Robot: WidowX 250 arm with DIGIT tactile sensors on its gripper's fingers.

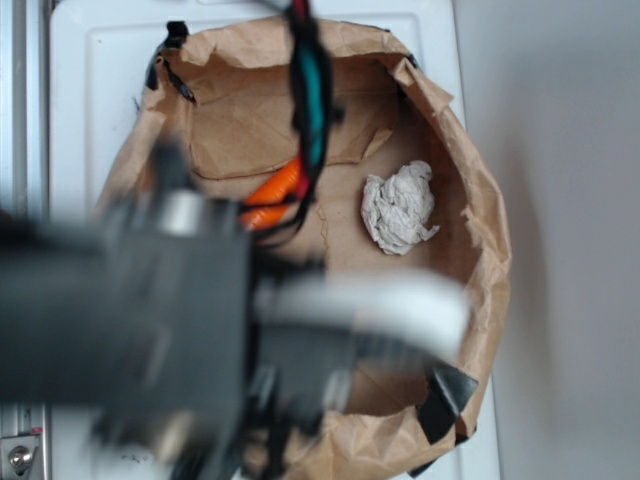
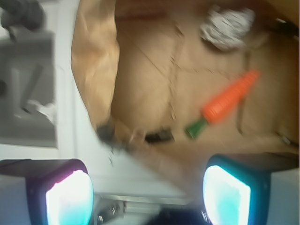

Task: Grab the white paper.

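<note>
- Teal-lit pads (image 2: 226, 194) stood well apart at the bottom of the wrist view, one at each lower corner, with nothing between them: the gripper (image 2: 147, 197) was spread wide and empty.
- Between the jaws that view showed only a white surface (image 2: 84, 140) and the near rim of the bag (image 2: 93, 70); the jaws sat outside the bag, not over its floor.
- Past the rim, a toy carrot (image 2: 225, 103) lay on the brown floor, green end toward the camera.
- Farthest out, at the top right of the wrist view, lay the paper (image 2: 227, 28), apart from the carrot and near the far wall.
- From overhead the paper (image 1: 398, 208) rested alone on the floor, right of centre, just inside the right wall, with the carrot (image 1: 272, 195) partly hidden by cables (image 1: 310, 90) and the blurred arm (image 1: 150, 310).
- By its look the wad was very light, soft and crushable, crinkled rather than slick, so it should compress and catch in the pads rather than slip.
- Breakage seemed no concern; the likelier risks were nudging it away or pinching only a loose flap.
- Best hold, I judged, was across the thick middle, jaws straddling it from above, clear of the wall.
</note>
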